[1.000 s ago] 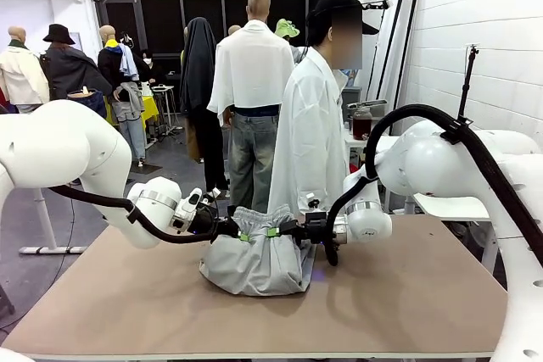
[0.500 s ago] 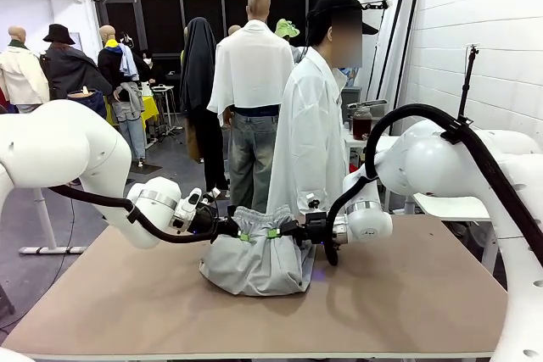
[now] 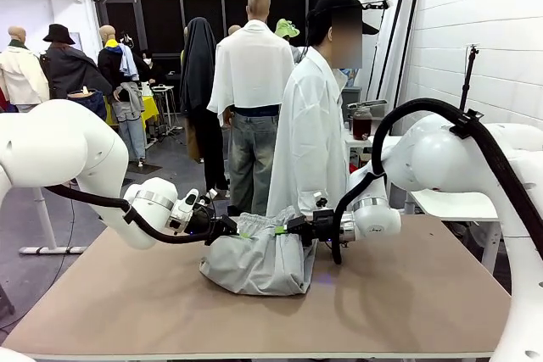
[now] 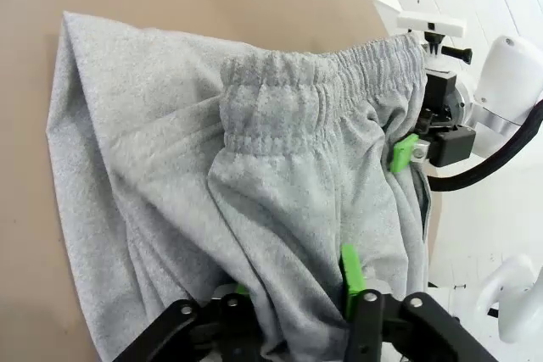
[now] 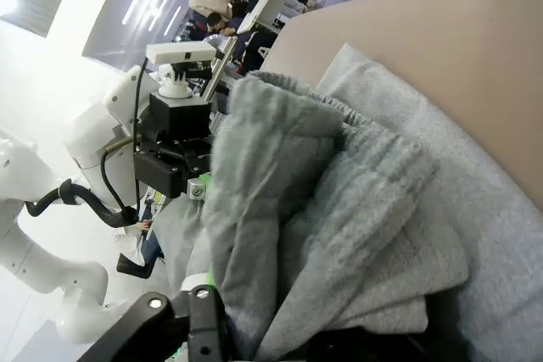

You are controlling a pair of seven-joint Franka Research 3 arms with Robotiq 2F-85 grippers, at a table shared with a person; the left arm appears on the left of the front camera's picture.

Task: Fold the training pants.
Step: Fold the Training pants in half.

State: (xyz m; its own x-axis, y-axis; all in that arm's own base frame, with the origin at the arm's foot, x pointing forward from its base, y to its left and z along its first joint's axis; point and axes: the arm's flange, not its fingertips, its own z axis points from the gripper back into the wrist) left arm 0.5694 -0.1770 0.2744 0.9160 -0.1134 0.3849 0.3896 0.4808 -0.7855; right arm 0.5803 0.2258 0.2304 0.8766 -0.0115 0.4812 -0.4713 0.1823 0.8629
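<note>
A bare brown table (image 3: pixel 407 294) stands in a room with a white block wall at the right and dark windows behind; a person in a white coat (image 3: pixel 310 137) stands at its far edge. On the table's middle lie the training pants (image 3: pixel 254 260), light grey fleece, bunched in a heap with soft folds. Their gathered elastic waistband (image 4: pixel 322 82) hangs slack between the two grippers. The left gripper (image 3: pixel 236 229) has its green-padded fingers (image 4: pixel 350 270) parted, with grey cloth lying between them. The right gripper (image 3: pixel 287 226) is at the waistband's other end; cloth drapes over its fingers, and I cannot tell whether they grip it.
</note>
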